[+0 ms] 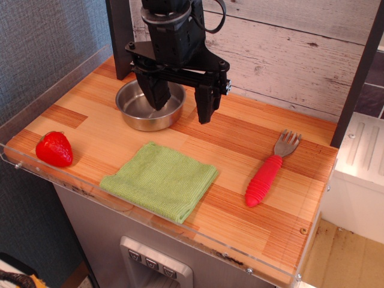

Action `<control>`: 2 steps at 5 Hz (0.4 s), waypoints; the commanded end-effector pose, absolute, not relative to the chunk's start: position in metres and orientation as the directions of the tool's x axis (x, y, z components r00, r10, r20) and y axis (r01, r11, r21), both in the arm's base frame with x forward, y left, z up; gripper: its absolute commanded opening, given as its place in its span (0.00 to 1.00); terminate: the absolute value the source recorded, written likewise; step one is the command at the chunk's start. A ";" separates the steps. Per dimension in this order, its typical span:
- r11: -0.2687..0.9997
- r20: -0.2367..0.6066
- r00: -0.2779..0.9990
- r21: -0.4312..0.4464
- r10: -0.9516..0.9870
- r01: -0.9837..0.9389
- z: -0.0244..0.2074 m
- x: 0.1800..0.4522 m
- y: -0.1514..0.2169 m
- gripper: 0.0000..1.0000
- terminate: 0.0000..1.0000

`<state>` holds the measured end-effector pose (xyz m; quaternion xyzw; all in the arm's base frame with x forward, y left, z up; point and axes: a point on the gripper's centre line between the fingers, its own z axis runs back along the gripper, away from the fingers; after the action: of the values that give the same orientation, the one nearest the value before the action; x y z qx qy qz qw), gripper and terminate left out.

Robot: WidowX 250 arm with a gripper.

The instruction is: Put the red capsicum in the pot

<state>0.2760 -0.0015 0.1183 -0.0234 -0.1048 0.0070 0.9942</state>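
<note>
Red capsicum (54, 149) at front-left corner of wooden table (240, 156), just inside clear acrylic rim (36, 171), lying on its side. Well apart from gripper (180, 102), which hangs at back of table with fingers (204, 103) spread wide, nothing between them. Left finger over pot (150, 106), right finger just outside pot's right rim. Pot steel, shallow, nothing visible inside, at back-left of table.

Green cloth (161, 179) folded flat at front centre, between capsicum and fork (270, 170). Fork with ribbed red handle at right, tines toward back wall. Whitewashed plank wall (288, 54) behind; blue-grey textured wall (42, 42) at left.

Bare wood between capsicum and pot, unobstructed. Acrylic rim along left and front edges, close against capsicum. Dark upright post (120, 36) just behind pot, another at right edge of table.
</note>
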 end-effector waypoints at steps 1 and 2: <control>0.999 0.208 0.978 -0.048 0.019 -0.009 0.118 0.276 -0.002 1.00 0.00; 0.998 0.201 0.978 -0.033 0.063 -0.058 0.119 0.264 0.036 1.00 0.00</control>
<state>0.2600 0.0391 0.1051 -0.0147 -0.0745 0.0349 0.9965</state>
